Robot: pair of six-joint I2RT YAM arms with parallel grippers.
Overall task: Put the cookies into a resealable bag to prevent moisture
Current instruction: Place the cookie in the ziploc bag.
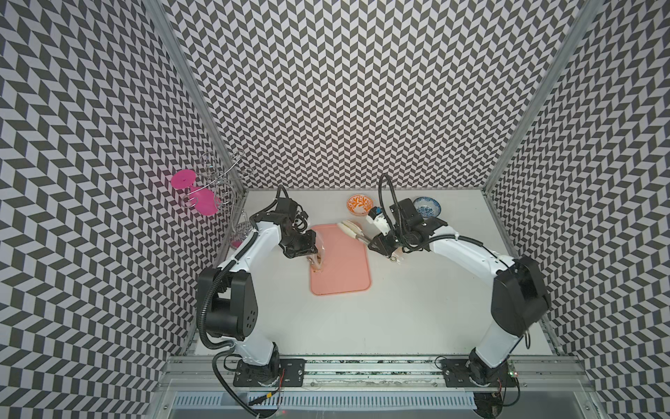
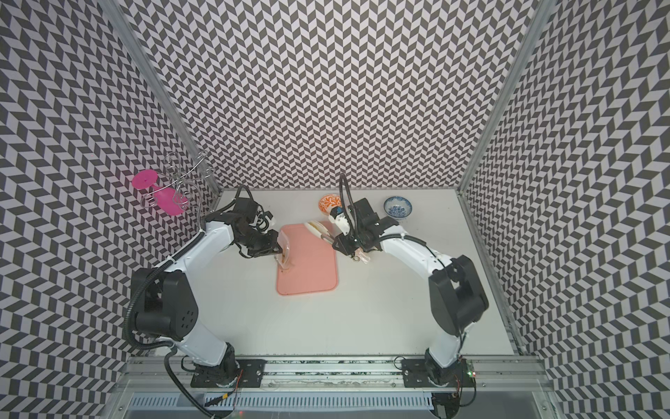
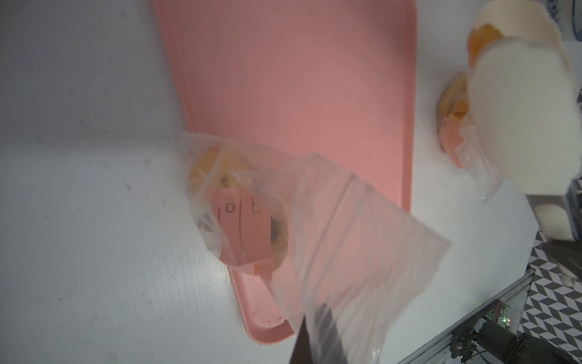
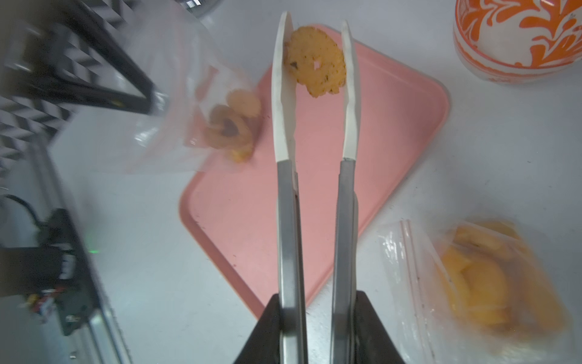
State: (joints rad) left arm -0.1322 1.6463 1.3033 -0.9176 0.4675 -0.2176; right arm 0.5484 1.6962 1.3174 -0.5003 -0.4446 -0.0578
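Pink tray (image 1: 344,275) lies lengthwise on the white table (image 1: 362,326), long side running away from the arm bases.

Left tool (image 1: 312,255): clenched on the upper edge of a clear resealable bag (image 3: 330,236). Bag hangs down at the tray's left rim. Its lower end sits over that rim, part over tray, part over table. Resting or just clear of it: cannot tell. Several cookies (image 4: 231,126) are bunched in the bag's bottom: yellow-orange rounds and a browner ring with a dark centre. A pink tag (image 3: 242,227) with printed digits shows through the film.

Right of the tray, beneath the right wrist, a second bag (image 4: 472,277) lies flat on the table with yellow-orange pieces inside, zip strip toward the tray.

Right tool (image 4: 318,302): clamped around the metal handles of the tongs (image 4: 285,220), which point toward the tray's far left corner. The white tips pinch one round yellow-orange cookie (image 4: 315,61) with a scalloped edge, a small hole in the middle and dark flecks. It is held in the air over the tray's far end, apart from the hanging bag.

Beyond the tray's far right corner: orange-and-white bowl (image 1: 359,204). Farther right, partly behind the right arm: blue-and-white bowl (image 1: 427,206). Far left corner: wire rack (image 1: 221,181) carrying a pink stemmed glass (image 1: 205,203).
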